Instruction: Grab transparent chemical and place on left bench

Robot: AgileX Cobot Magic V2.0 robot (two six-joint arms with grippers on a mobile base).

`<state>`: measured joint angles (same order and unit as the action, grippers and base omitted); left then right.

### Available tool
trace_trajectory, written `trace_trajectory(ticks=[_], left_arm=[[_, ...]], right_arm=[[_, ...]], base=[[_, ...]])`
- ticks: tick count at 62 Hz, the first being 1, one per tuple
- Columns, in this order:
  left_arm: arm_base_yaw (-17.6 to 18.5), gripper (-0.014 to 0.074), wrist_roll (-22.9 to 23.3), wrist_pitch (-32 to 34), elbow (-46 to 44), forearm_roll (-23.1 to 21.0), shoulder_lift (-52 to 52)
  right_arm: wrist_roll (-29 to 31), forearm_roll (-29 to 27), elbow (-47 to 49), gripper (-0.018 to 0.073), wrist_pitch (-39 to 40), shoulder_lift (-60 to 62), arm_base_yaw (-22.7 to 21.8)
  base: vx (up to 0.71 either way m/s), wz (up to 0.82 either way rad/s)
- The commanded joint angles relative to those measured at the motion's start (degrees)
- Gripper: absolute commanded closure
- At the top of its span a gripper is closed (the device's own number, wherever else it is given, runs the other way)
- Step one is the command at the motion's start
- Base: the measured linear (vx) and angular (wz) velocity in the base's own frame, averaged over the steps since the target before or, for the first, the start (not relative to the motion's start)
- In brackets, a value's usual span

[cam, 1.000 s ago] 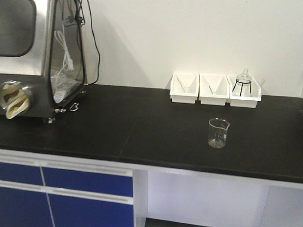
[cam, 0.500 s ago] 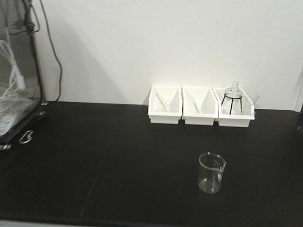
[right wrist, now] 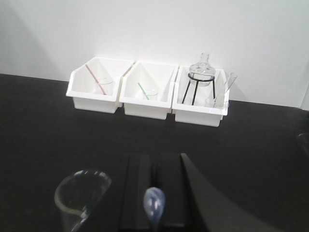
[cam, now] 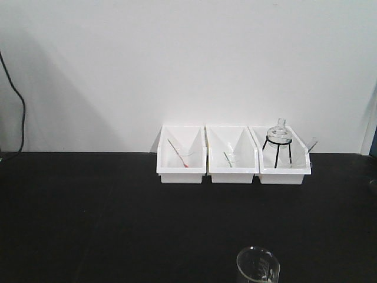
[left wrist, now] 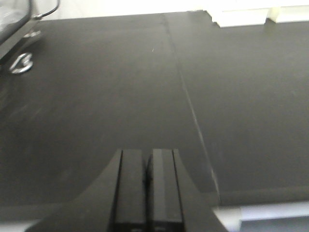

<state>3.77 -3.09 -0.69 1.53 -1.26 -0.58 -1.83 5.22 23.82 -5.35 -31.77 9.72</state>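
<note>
The transparent chemical (right wrist: pixel 154 203), a slim clear dropper, shows only its bluish-white bulb, standing up between the black fingers of my right gripper (right wrist: pixel 155 162), which is shut on it. That gripper hovers over the left bench (right wrist: pixel 43 135), a matte black worktop (cam: pixel 88 206), just right of a clear glass beaker (right wrist: pixel 81 195). My left gripper (left wrist: pixel 147 154) is shut with nothing in it, low over the bench (left wrist: pixel 96 96) near its front edge. Neither gripper appears in the front view.
Three white bins stand against the white wall: the left bin (cam: pixel 181 168) holds a red-tipped dropper, the middle bin (cam: pixel 232 170) a green-tipped one, the right bin (cam: pixel 283 172) a flask on a black tripod. The beaker (cam: pixel 258 266) is at the bottom edge.
The front view has closed in on the bench. The steel cabinet has slid out to the left, the bins look larger, and the beaker has dropped to the bottom edge.
</note>
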Motion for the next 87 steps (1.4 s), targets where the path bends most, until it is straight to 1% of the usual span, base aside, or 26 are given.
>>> trace_trajectory(ticks=[1, 29, 69, 72, 78, 83, 85, 87], left_arm=[[0.10, 0.0600, 0.45, 4.49, 0.93, -0.04, -1.10], [0.10, 0.0600, 0.45, 4.49, 0.93, -0.04, -1.10], [0.10, 0.0600, 0.45, 4.49, 0.93, -0.04, -1.10], [0.10, 0.0600, 0.45, 4.49, 0.93, -0.04, -1.10], [0.10, 0.0600, 0.45, 4.49, 0.93, -0.04, -1.10], [0.10, 0.0600, 0.45, 4.49, 0.93, -0.04, -1.10], [0.10, 0.0600, 0.45, 4.49, 0.93, -0.04, -1.10], [0.10, 0.0600, 0.45, 4.49, 0.93, -0.04, -1.10]], right_arm=[[0.27, 0.61, 1.81, 0.0559, 4.67, -0.02, -0.02], [0.27, 0.61, 1.81, 0.0559, 4.67, -0.02, -0.02], [0.07, 0.11, 1.81, 0.0559, 5.01, -0.02, -0.02], [0.07, 0.03, 1.81, 0.0559, 7.62, -0.38, -0.02], [-0.62, -2.21, 1.81, 0.0559, 17.98, -3.24, -0.02], [-5.28, -2.99, 1.81, 0.0559, 27.55, -8.10, -0.02], [-8.28, -2.19, 1.81, 0.0559, 29.88, -9.99, -0.02], [-11.11, 0.02, 1.81, 0.0559, 32.32, -12.39, -0.02]], base=[[0.34, -0.13], [0.23, -0.08], [0.04, 0.00], [0.00, 0.00], [0.00, 0.00], [0.00, 0.00], [0.00, 0.00], [0.00, 0.00]])
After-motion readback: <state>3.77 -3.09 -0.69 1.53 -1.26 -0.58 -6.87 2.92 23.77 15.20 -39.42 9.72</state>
